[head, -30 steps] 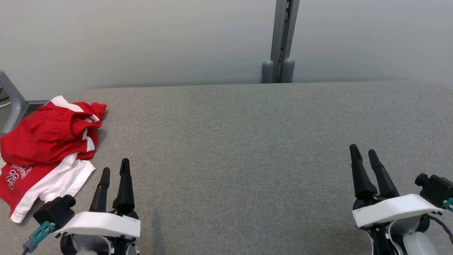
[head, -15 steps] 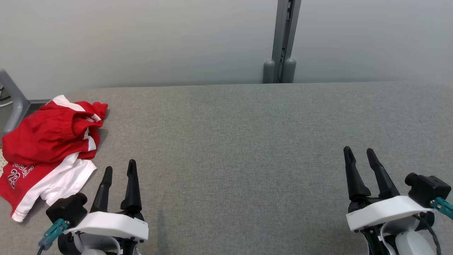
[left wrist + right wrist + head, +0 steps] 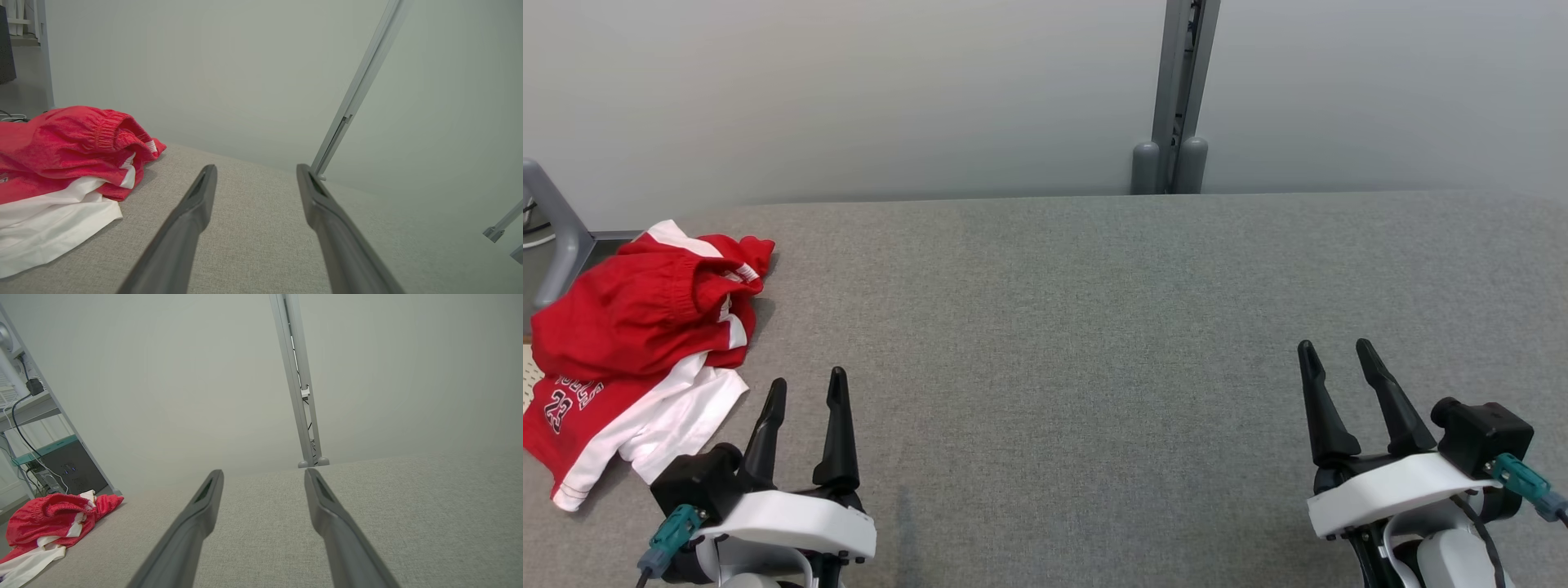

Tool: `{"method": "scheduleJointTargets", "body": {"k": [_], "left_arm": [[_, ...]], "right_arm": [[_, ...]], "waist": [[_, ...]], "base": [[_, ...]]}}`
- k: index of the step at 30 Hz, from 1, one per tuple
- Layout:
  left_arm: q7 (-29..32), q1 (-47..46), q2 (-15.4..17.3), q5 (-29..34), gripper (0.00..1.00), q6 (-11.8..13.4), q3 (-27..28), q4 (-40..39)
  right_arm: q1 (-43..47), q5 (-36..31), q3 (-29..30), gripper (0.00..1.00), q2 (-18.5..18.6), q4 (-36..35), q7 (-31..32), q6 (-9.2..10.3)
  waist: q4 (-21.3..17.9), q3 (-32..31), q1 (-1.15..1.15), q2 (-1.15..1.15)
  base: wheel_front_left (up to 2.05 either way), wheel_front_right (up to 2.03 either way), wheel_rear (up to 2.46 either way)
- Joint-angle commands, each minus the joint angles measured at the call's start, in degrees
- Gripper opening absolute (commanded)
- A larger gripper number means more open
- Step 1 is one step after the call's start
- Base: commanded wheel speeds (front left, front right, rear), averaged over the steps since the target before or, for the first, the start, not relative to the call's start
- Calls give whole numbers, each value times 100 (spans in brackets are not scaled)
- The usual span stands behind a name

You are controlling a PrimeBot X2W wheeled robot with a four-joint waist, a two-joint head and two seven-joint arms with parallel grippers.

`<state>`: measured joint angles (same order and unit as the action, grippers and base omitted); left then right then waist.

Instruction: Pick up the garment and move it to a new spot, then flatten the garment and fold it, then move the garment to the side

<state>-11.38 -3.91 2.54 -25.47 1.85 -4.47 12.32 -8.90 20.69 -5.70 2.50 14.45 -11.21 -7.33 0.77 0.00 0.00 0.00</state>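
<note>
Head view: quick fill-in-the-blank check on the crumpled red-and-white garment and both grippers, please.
The crumpled red-and-white garment lies on the grey fabric table's ____ side.
The left gripper and right gripper both stand ____.
The garment is held by ____ gripper.
Answers: left; open; neither.

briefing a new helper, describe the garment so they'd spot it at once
Start at the long grey fabric-covered table and go to its left end, just ahead and left of the left gripper. There lie the crumpled red-and-white shorts, with a gathered elastic waistband and the number 23. They are the only red thing on the grey surface.
</note>
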Motion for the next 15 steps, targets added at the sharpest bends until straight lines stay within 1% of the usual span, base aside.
{"method": "scheduleJointTargets", "body": {"k": [1,15], "left_arm": [[-48,-108,35,127,100,27,-3,-13],[-209,-118,42,688,100,107,-99,15]], "right_arm": [[-103,-116,-6,100,42,7,-73,-23],[-149,-672,-115,100,51,134,-235,-19]], "waist": [[-1,-3,0,0],[9,-18,0,0]], "base": [[0,0,0],[0,0,0]]}}
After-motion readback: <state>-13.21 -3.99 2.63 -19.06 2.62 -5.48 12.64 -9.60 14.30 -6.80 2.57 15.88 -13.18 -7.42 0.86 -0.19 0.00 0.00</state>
